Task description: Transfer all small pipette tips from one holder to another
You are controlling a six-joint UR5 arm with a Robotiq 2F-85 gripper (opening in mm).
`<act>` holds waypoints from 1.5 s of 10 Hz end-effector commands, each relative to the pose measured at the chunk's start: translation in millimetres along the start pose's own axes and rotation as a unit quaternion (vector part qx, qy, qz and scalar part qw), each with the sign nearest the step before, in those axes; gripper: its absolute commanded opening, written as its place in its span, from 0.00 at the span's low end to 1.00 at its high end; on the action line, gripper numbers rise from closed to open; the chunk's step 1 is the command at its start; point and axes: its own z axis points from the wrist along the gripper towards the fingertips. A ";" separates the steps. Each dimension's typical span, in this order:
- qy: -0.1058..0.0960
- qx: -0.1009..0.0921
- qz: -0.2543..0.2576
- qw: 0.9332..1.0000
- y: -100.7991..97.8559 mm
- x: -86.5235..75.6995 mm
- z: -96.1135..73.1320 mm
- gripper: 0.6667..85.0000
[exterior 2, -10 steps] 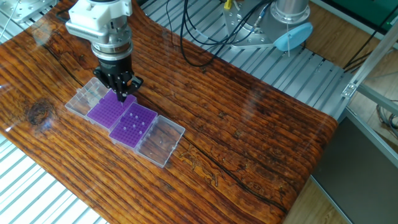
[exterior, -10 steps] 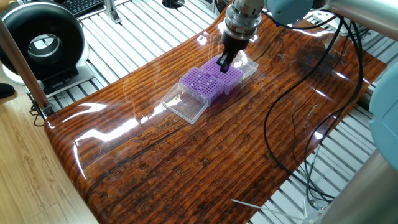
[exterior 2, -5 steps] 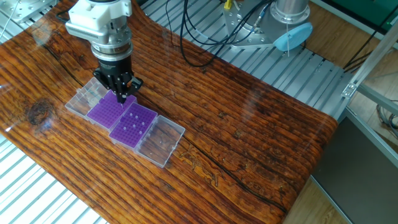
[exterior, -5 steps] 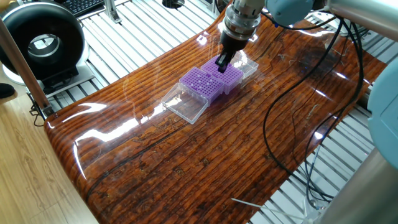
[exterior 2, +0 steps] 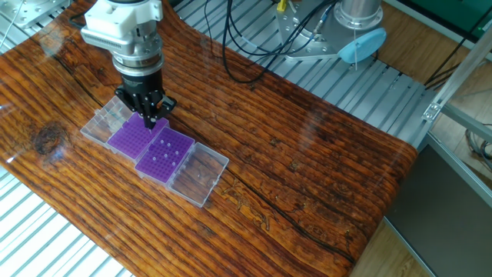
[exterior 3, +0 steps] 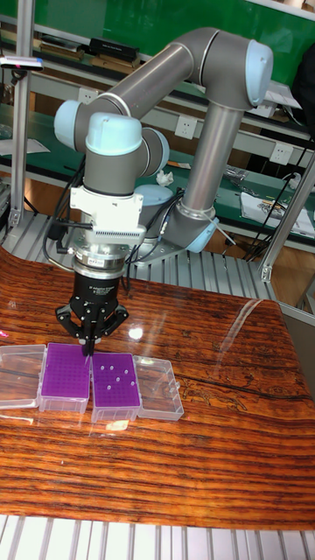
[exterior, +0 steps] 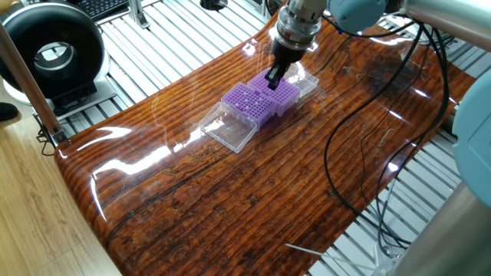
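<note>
The arm (exterior 3: 206, 131) bends down from its base behind the desk (exterior 2: 307, 161), its wrist pointing straight down; the pincer (exterior 3: 87, 347) hangs vertical over the near-inner edge of the left purple rack (exterior 3: 66, 374), fingertips drawn close together to a narrow point just above the grid; whether a tip is caught between them cannot be told, the gap being too small to read.

The desk is a long, glossy slab of dark-grained wood with strong glare; slatted metal bench (exterior: 176, 46) runs along its long sides; a black ring-shaped device (exterior: 50, 54) stands well apart beyond one corner; black cables (exterior: 360, 130) loop across the far part of the desk, away from the racks.

The two racks sit side by side, touching or very nearly so, each in a clear box with its lid (exterior 2: 198, 175) folded flat outward, so the four panels form one row; the other lid (exterior 2: 104, 121) lies at the opposite end. The right purple rack (exterior 3: 116, 381) carries a few small pale tips (exterior 2: 166, 156) scattered over its grid; the left rack shows none that can be made out.

Open wood lies all around the row, broadest toward the long free end of the desk; the row lies nearer the desk's edge on one long side.
</note>
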 end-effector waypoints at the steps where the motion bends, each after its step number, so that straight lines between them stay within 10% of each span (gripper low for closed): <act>1: -0.009 -0.006 0.003 1.000 1.3 -4.5 1.0 0.01; 15: -0.022 -0.014 -0.008 1.000 -2.3 -12.0 6.5 0.01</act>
